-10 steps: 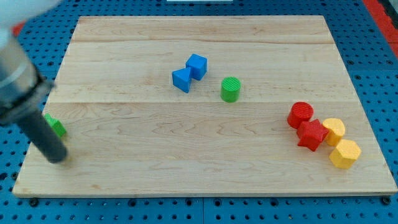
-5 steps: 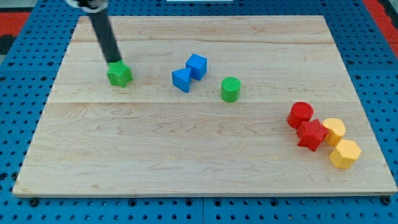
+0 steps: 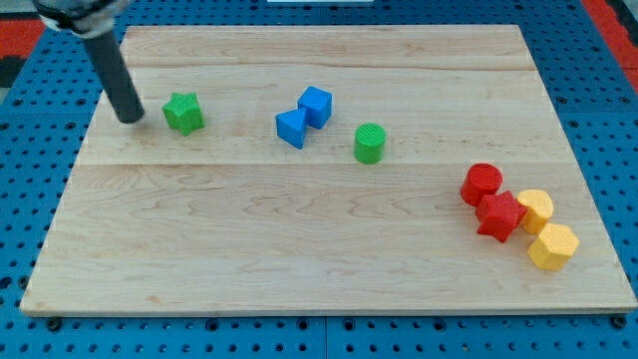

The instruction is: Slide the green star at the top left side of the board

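The green star (image 3: 183,113) lies on the wooden board (image 3: 329,249), in its upper left part. My tip (image 3: 131,118) rests on the board just to the view's left of the star, a small gap between them. The rod rises from the tip toward the view's top left corner.
Two blue blocks (image 3: 304,116) touch each other near the board's middle top. A green cylinder (image 3: 369,144) stands to their right. At the right edge a red cylinder (image 3: 482,183), a red star (image 3: 500,215) and two yellow blocks (image 3: 545,231) cluster together.
The green star went from the board's left edge to the upper left part. My tip moved from above the star to its left side.
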Controlling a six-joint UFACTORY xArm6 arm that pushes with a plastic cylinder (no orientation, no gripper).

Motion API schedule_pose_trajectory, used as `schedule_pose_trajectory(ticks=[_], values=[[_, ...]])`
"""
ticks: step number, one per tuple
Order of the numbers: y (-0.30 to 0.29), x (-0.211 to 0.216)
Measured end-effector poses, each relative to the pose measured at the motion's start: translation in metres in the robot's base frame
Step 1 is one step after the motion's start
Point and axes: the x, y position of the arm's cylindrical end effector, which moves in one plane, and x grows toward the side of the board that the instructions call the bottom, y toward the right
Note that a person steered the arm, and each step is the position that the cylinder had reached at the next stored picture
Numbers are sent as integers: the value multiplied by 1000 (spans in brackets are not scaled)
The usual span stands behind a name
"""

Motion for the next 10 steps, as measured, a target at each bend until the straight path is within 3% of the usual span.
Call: schedule_pose_trajectory(ticks=[1,3,4,5,7,8,9,10], values=[[17,-13],[45,93],[103,49],[60,-21],[62,-42],[29,-14],[-1,-55],[17,-102]])
